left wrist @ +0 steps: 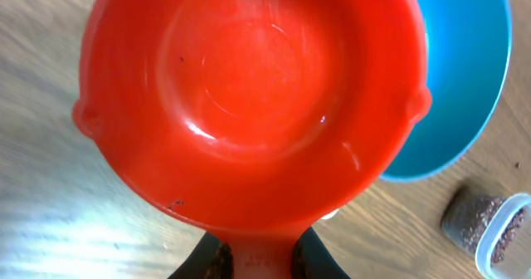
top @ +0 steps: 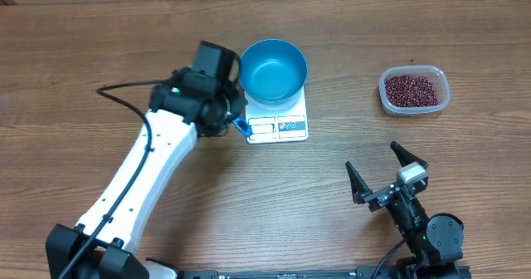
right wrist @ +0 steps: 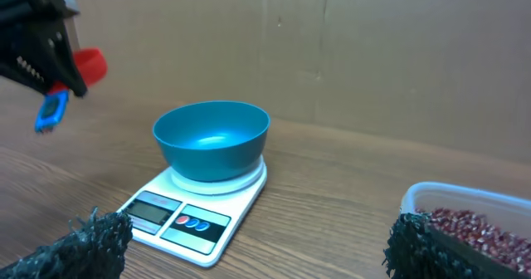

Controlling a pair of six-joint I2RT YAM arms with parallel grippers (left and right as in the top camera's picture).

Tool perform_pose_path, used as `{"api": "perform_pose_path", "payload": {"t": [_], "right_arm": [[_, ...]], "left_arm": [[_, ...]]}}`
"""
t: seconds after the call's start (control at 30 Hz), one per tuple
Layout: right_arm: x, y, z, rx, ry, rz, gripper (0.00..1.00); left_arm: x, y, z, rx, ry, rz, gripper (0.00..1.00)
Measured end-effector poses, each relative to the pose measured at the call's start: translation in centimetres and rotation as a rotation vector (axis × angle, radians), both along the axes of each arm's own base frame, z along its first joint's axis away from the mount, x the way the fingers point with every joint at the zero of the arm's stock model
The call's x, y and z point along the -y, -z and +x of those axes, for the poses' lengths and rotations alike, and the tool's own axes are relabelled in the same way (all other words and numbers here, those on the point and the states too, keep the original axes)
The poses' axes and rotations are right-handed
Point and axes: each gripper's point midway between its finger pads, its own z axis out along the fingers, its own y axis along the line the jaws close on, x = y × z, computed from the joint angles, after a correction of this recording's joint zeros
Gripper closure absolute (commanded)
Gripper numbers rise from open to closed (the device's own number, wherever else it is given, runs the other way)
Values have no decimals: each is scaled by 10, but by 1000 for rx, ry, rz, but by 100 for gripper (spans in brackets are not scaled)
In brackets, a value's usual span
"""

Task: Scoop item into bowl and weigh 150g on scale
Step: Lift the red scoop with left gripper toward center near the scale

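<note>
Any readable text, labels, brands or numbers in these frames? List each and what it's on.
No text can be read in any view.
scale display: no digits legible.
button markings on the scale: too small and blurred to read.
red scoop, blue bowl, clear tub: no print visible.

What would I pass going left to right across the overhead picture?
The white left arm, its jaws gripping a red scoop → blue bowl on the white scale → clear tub of red-brown beans. The right arm overlaps the tub's span, so it is left out.
</note>
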Motion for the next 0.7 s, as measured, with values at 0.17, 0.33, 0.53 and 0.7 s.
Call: {"api": "perform_pose_path", "payload": {"t": [0.17, 0.33, 0.53, 0.7], "right_arm": [[-12, -1, -6, -148, -76, 314, 0], [-23, -2, -13, -373, -146, 703, 0], [-28, -10, -16, -517, -184, 991, 0], [-33, -13, -20, -534, -223, 996, 0]], "left_arm": [[30, 1, -16, -45, -97, -76, 96], [47, 1, -25, -79, -191, -138, 96], [59, 1, -32, -107, -254, -185, 96], [63, 0, -33, -121, -275, -213, 96]]}}
